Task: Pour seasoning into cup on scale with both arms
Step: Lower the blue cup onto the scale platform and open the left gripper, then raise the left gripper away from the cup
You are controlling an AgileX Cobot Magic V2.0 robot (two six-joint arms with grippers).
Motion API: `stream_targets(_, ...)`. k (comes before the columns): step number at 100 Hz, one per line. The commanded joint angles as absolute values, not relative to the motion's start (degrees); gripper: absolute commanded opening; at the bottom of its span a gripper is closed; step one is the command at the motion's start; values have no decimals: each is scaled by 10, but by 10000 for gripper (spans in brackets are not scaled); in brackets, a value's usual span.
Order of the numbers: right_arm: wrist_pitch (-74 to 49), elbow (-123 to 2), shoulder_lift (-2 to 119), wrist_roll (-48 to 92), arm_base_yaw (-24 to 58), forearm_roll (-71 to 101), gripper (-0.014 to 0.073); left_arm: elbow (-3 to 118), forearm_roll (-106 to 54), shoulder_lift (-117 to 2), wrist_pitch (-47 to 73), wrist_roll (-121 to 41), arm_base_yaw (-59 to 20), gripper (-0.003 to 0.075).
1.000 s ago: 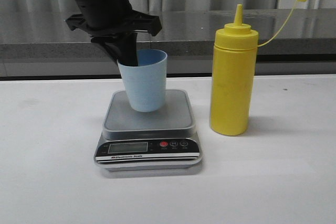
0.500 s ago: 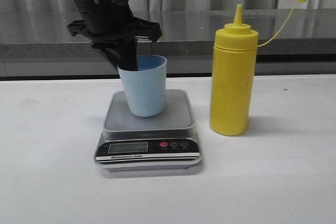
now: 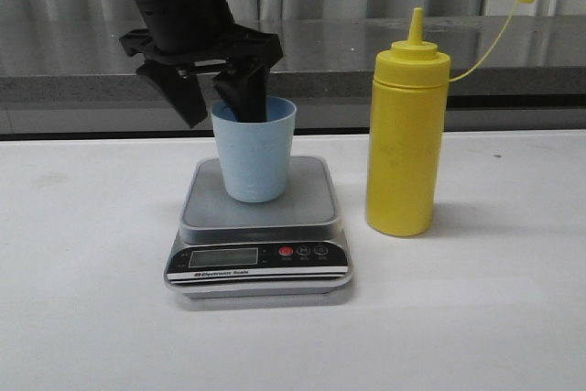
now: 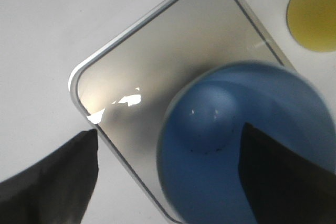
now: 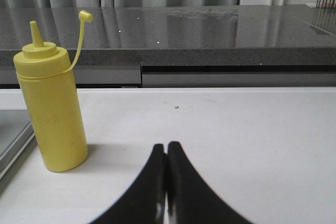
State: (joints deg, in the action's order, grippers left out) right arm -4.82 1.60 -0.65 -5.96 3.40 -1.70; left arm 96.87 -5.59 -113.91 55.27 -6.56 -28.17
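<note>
Left pincer (image 3: pixel 212 98) spread, straddling cup (image 3: pixel 254 150) rim.

Black arm (image 3: pixel 179 6), bulky black fingers (image 3: pixel 240 93)

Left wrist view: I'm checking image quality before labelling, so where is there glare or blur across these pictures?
Left wrist view: a bright glare patch on the scale platform; the cup rim and the left claw fingers look soft. Front view: sharp, soft shadow beside the seasoning. Right wrist view: countertop reflections; the right claw is dark, featureless.

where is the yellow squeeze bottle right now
In the front view, the tall yellow plastic squeeze bottle stands upright on the white table, right of the grey digital scale.
</note>
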Motion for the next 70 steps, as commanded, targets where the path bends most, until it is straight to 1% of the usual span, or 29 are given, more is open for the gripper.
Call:
stream_targets(1,0,3,-17,-59,33,-22,-67,994,-61,-1106,549,-60,-286,557)
stream_targets(26,0,3,-17,-59,33,-22,-67,994,-61,-1070,537,-47,-279,556)
stream_targets(47,0,3,-17,-59,33,-22,-67,986,-61,-1014,515,-34,-242,556)
stream_targets(56,0,3,-17,-59,33,-22,-67,961,-61,-982,492,-34,-220,556)
stream_targets(70,0,3,-17,-59,33,-22,-67,882,-61,-913,435,-32,-182,556)
